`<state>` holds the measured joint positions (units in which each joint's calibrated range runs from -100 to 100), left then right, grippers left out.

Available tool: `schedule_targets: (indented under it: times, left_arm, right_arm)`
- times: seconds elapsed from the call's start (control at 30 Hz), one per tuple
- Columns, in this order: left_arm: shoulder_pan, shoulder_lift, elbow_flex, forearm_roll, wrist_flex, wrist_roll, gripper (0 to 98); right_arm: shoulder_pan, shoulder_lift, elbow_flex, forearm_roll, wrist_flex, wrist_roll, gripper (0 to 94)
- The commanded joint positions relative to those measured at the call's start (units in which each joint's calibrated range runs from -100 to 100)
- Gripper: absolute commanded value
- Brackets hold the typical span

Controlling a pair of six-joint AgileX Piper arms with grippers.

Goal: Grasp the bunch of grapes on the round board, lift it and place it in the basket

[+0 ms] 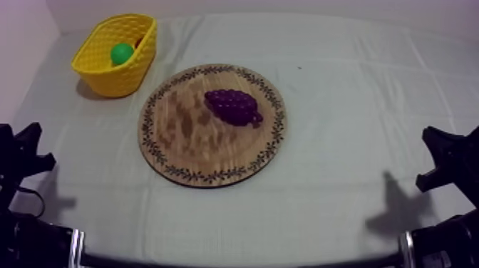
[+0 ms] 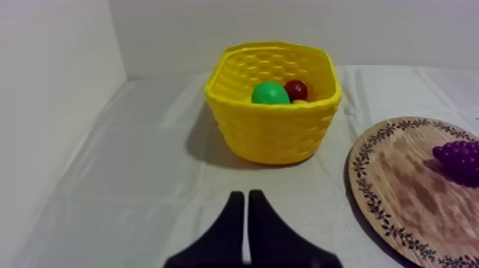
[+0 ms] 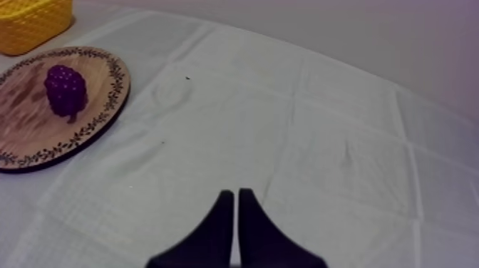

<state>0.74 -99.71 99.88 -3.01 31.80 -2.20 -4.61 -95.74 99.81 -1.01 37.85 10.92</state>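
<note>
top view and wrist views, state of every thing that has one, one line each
bunch of grapes: lying on the board, not held
wooden board: flat on the cloth, carrying the grapes
yellow basket: upright beside the board, holding fruit
green fruit: in the basket
small red fruit: in the basket, beside the green fruit
left gripper: shut on nothing
right gripper: shut on nothing
</note>
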Motion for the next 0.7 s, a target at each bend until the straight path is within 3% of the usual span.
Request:
schedule_targets:
  times: [0.0, 0.5, 0.67]
  left_arm:
    - [-0.56, -0.03, 0.12, 0.84, 1.02, 6.42, 0.0]
    - [-0.15, -0.03, 0.01, 0.59, -0.66, 5.48, 0.0]
    - [0.43, 1.45, -0.38, -1.38, -3.43, 6.42, 0.0]
  right_arm:
    - [0.02, -0.01, -0.03, 0.01, -0.03, 0.0, 0.4]
    - [0.02, -0.01, -0.03, 0.01, -0.03, -0.01, 0.4]
    - [0.02, -0.01, -0.03, 0.01, -0.03, 0.0, 0.4]
